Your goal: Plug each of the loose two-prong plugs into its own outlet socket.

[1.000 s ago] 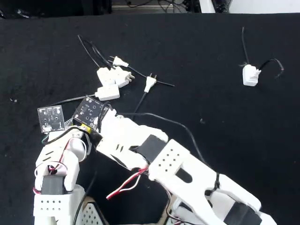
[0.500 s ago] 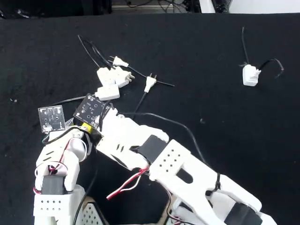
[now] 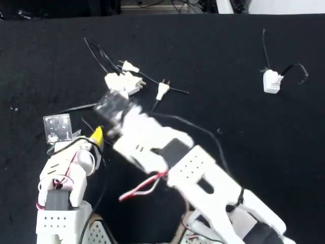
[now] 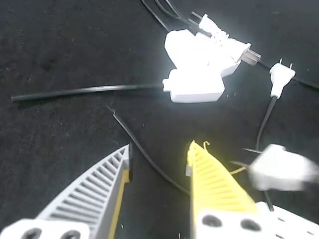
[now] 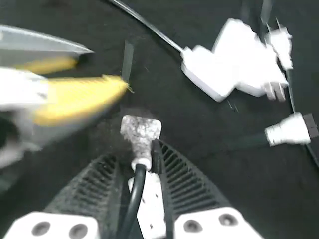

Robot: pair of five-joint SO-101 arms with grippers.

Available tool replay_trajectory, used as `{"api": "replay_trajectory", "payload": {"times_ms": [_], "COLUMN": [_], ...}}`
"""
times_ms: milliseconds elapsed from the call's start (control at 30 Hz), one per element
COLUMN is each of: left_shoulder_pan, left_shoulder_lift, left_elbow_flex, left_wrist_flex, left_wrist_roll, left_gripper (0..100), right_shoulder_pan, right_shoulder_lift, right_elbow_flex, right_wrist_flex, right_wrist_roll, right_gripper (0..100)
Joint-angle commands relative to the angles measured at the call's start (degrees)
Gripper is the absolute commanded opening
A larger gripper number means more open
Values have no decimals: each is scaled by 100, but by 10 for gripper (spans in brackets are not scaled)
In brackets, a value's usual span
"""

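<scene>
Desk inventory, for your reference.

1. Left gripper (image 4: pixel 159 149): you have its jaws apart, a grey finger and a yellow finger (image 4: pixel 214 174), low over the black desk (image 3: pixel 228 51). A thin black cable (image 4: pixel 144 152) runs on the desk between them. Nothing is held.

2. Right gripper (image 5: pixel 135 149): your dark fingers are clamped on the held plug (image 5: pixel 141 130). Its black cord (image 5: pixel 130 199) runs back between the fingers. Its prongs cannot be made out. The plug sits just beside the tip of the left gripper's yellow finger and short of the socket cluster.

3. Socket cluster (image 4: pixel 199 64): white outlet blocks touching one another, on the desk near both grippers. A black lead (image 4: pixel 84 90) leaves the nearest block (image 4: pixel 194 87).

4. Loose plug (image 4: pixel 279 75): a white two-prong plug lying flat just beside the cluster, on a black cord.

5. Small plug (image 3: pixel 129 66): white, at the far edge of the cluster, among black cables.

6. Far socket (image 3: pixel 271 81): a white block with a black cable, well apart from the rest, on the desk's right side in the high view.
</scene>
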Motion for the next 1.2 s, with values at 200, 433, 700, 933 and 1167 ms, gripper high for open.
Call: {"api": "replay_trajectory", "payload": {"times_ms": [200, 433, 700, 933, 1167], "left_shoulder_pan": [57, 57, 48, 48, 48], "left_shoulder_lift": [-53, -53, -53, -44, -44], "left_elbow_flex": [-110, -215, -321, -330, -365], "left_wrist_flex": [88, 413, 413, 695, 695], "left_wrist_roll": [-396, -396, -396, -396, -396], "left_gripper": [191, 191, 191, 191, 191], "right_shoulder_pan": [826, 835, 844, 844, 844], "right_shoulder_lift": [-312, -303, 127, 1455, 2097], "right_elbow_flex": [-1244, -1666, -1516, -2545, -3020], "right_wrist_flex": [2356, 3490, 3508, 3868, 4158], "right_wrist_roll": [1609, 3288, 4246, 4220, 4211], "right_gripper": [11, 11, 11, 11, 11]}}
